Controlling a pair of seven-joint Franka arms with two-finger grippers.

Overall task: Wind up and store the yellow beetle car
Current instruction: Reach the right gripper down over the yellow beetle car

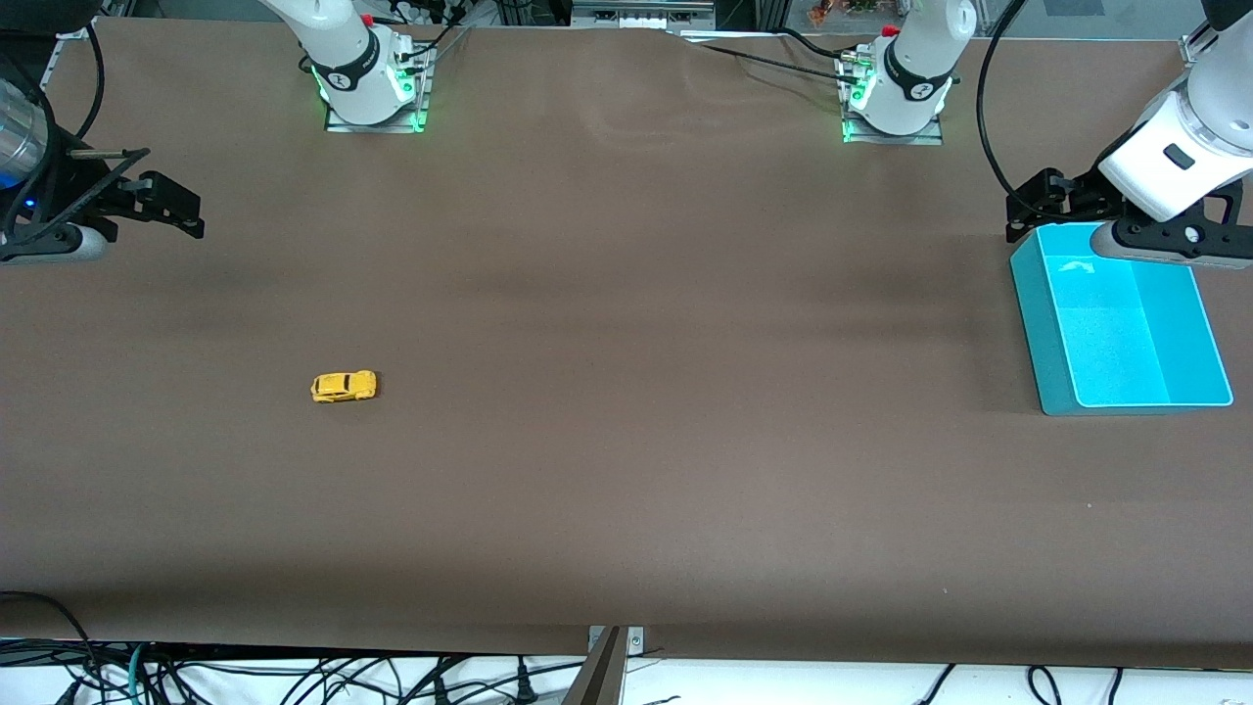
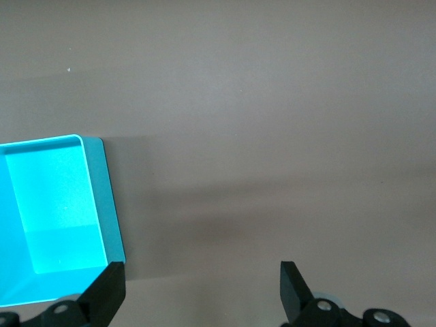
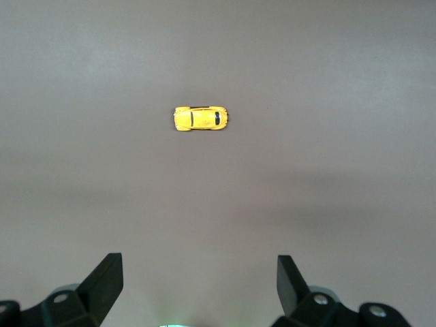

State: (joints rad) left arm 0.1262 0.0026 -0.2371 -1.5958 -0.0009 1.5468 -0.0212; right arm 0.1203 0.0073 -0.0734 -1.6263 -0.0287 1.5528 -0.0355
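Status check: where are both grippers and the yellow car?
Left gripper open beside teal bin. Right gripper open, up at its table end. Yellow beetle car on table, untouched. Nothing in the way.

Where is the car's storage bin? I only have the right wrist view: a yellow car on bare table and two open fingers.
Observer: A teal bin sits at the left arm's end of the table; the yellow beetle car lies toward the right arm's end, slightly nearer the front camera.
Operator: Anything in the bin?
Observer: No, the left wrist view shows its floor bare.
Operator: Where is the left claw?
Observer: The left claw waits open over the bin's edge nearest the bases.
Operator: And mine?
Observer: The right claw hangs open over the table's edge at its own end, well short of the car.
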